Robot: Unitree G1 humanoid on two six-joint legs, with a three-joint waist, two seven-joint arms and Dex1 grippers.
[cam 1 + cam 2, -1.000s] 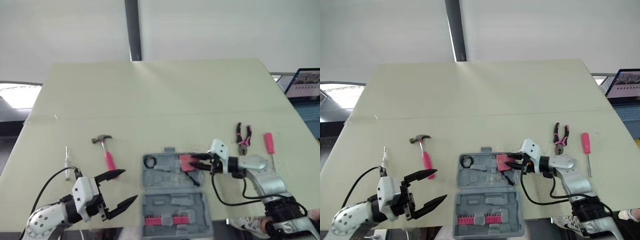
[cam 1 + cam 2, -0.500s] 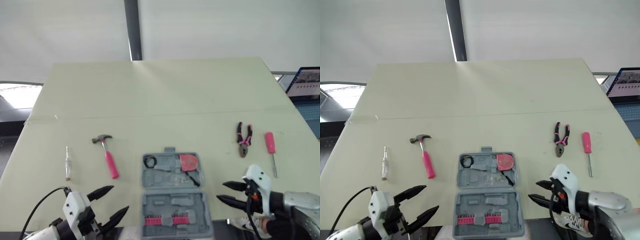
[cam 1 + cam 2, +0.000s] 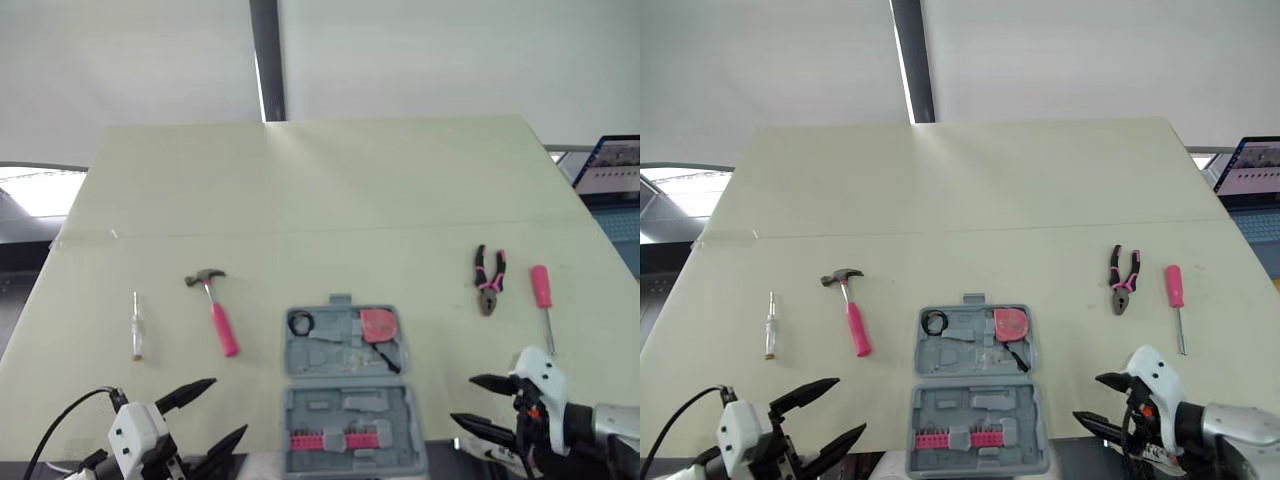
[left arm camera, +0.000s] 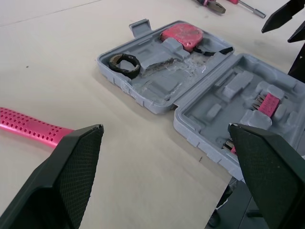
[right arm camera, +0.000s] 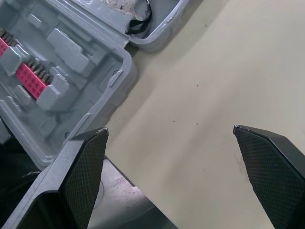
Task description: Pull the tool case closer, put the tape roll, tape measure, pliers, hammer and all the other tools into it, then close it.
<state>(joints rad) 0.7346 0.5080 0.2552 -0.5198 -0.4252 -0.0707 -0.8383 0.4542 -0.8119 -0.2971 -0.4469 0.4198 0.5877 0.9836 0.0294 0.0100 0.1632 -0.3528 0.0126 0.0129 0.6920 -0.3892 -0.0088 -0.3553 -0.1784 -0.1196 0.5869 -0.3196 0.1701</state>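
I see both jaws spread wide at the counter (image 3: 300,200)'s near edge, flanking the open tool case (image 3: 335,352), which overhangs that edge.

- Table (image 3: 330,180): broad matt top of pale yellow-green, narrowing toward its far edge in the head views
- Seam (image 3: 300,232): thin line crossing the top from side to side, about midway along its depth
- Wall (image 3: 450,60): plain white panels rising behind the table's far edge
- Post (image 3: 266,60): dark upright strip between the two panels
- Screen (image 3: 618,163): lit display past the table's right edge, above a blue surface
- Bright patch (image 3: 35,190): glare of light beside the table's left edge, darker ground below it
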